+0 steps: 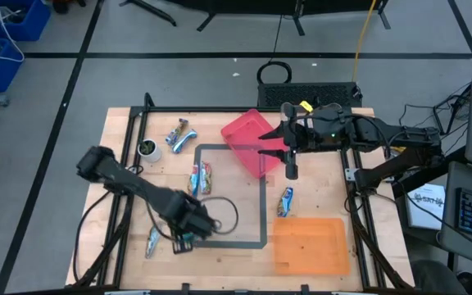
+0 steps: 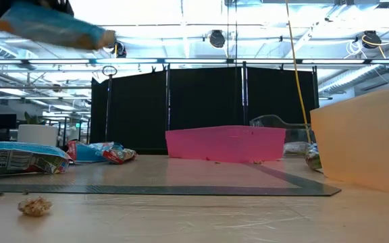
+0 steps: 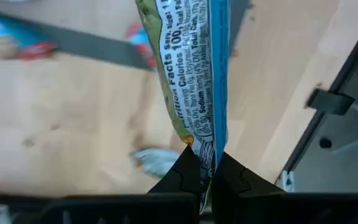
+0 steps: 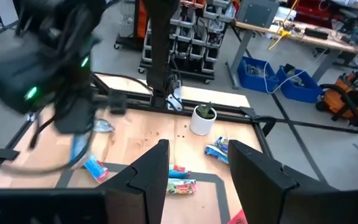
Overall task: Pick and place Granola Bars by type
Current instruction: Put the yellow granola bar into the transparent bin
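One granola bar (image 3: 194, 81) is hanging up off the table, pinched by its end in the left gripper (image 3: 205, 177) near the front left corner.

Right gripper (image 4: 197, 168) is hovering with fingers partly open and holding nothing over the pink bin's (image 1: 252, 141) edge at the back. More bars are lying loose: a pair (image 1: 201, 178) on the taped outline's left side, one (image 1: 285, 201) just behind the orange bin (image 1: 310, 244), and one (image 1: 152, 241) close to the front left edge. Plenty of bare wood is showing inside the outline.
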